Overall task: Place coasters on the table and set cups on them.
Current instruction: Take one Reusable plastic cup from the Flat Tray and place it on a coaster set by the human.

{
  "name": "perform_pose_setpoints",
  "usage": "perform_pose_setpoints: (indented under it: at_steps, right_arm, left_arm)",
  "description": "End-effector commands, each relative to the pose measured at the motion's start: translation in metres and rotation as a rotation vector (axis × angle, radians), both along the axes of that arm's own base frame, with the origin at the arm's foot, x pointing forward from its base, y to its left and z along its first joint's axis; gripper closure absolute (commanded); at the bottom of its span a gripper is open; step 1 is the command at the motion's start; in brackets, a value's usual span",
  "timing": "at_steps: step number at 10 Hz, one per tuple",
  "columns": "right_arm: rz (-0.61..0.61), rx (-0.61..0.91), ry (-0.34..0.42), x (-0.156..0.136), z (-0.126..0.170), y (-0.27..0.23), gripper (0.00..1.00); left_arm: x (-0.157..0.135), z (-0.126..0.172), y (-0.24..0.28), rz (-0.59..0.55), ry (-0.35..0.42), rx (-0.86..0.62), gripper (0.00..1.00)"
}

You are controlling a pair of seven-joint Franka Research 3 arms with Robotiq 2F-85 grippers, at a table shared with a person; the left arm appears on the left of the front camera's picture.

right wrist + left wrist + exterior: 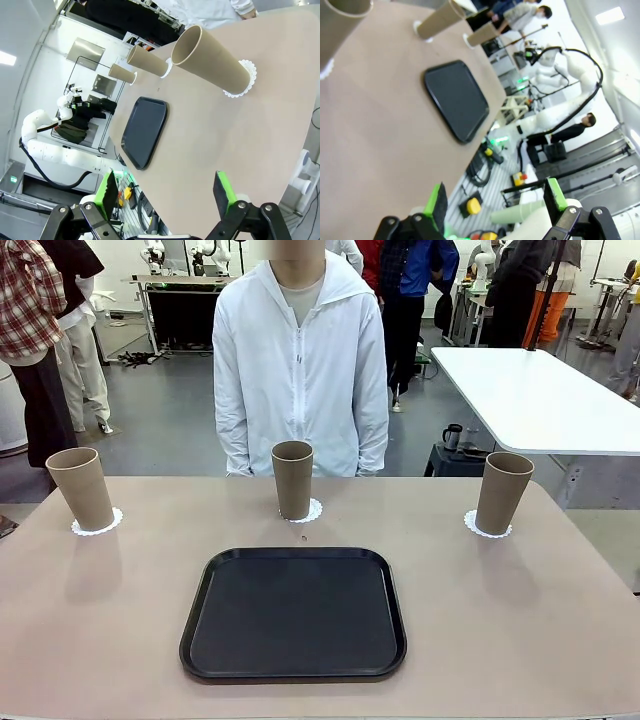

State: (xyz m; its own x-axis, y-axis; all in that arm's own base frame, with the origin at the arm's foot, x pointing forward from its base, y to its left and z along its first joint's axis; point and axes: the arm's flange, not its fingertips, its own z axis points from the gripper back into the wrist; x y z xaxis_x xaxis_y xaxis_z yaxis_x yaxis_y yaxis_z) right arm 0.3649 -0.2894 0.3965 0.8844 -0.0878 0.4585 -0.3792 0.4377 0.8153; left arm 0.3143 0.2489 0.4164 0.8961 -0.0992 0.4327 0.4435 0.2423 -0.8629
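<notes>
A: Where do the cups stand?

B: Three in a row across the far part of the table (100,640), all upright. The left cup (81,487) sits on the left coaster (97,524), the middle cup (292,479) on the middle coaster (306,511), the right cup (503,492) on the right coaster (484,526). Each lacy edge shows around its cup's base.

A: Evenly set on them?

B: Not quite. The left coaster peeks out more toward the near right of its cup, the right one toward the left.

A: Anything else on the table?

B: A black tray (293,613), nearer the robot, centred in front of the middle cup and well apart from all three. A tiny dark speck lies between tray and middle coaster; too small to tell what.

A: The grippers?

B: The left gripper (495,200) has its fingers spread wide with nothing between them, off the table's edge. The right gripper (167,189) is the same: fingers apart, holding nothing, over the table's near edge, the right cup ahead of it.

A: The person?

B: A person in a white jacket (300,370) stands at the far side behind the middle cup, arms down.
</notes>
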Motion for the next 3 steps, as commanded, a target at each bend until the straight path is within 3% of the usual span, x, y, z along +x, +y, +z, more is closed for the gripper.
perform_pose_setpoints:
  at_steps: [1,3]
  right_arm:
    - [-0.003,-0.009,0.002,-0.0029,0.0008,0.0015,0.00]
    - [-0.003,-0.009,0.002,-0.0029,0.0008,0.0015,0.00]
  left_arm:
    - [0.0000,0.0018,-0.0004,0.013,0.002,0.002,0.00]
    - [0.0000,0.0018,-0.0004,0.013,0.002,0.002,0.00]
